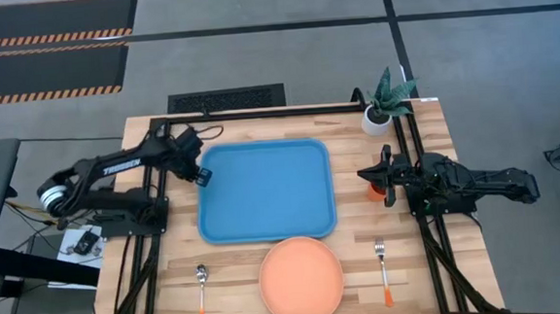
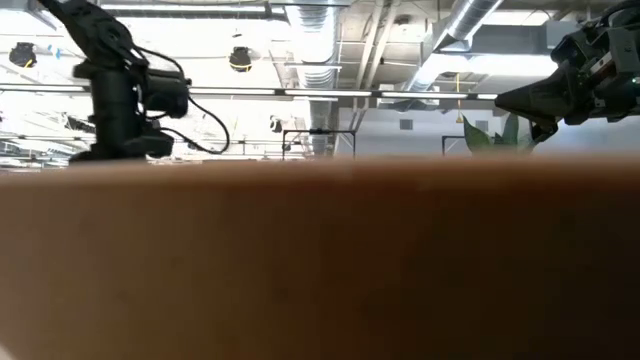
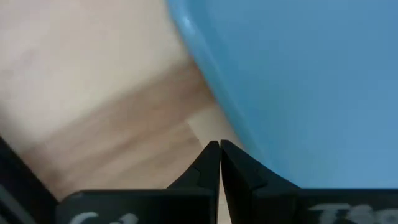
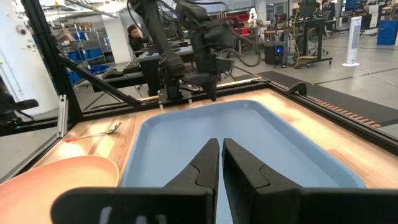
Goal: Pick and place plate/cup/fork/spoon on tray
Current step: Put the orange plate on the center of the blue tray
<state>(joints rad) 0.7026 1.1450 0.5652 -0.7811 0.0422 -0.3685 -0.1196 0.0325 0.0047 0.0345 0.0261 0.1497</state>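
From above, the tray [image 1: 266, 191] lies empty in the middle of the frame on the table [image 1: 435, 138]. My left gripper [image 1: 201, 173] sits at the tray's upper-left corner, just at its rim. My right gripper [image 1: 386, 178] hovers at centre right, right of the tray and apart from it, and under it a bit of the cup [image 1: 373, 188] peeks out orange. The plate [image 1: 301, 279] lies at bottom centre, just below the tray. The spoon [image 1: 202, 291] lies at lower left, the fork [image 1: 383, 270] at lower right, both with handles toward the bottom edge. A potted plant [image 1: 387, 100] stands at upper right.

In the low view a blurred brown band (most likely the table edge) fills the lower half. My left arm [image 2: 118, 85] shows at upper left and my right gripper [image 2: 525, 100] at upper right, with plant leaves [image 2: 490, 135] just below it.

Through my left wrist, my fingers [image 3: 208, 165] are pressed together, holding nothing, at bottom centre. The tray's rim [image 3: 205, 68] curves from top centre down to them, over bare wood.

Through my right wrist, my fingers [image 4: 208, 163] are slightly open and empty at bottom centre. The tray [image 4: 298, 149] spreads across the middle, the plate [image 4: 56, 180] at lower left, the spoon [image 4: 99, 132] at centre left, my left arm [image 4: 202, 43] at the tray's far corner. A person [image 4: 134, 38] sits in the room at upper left.
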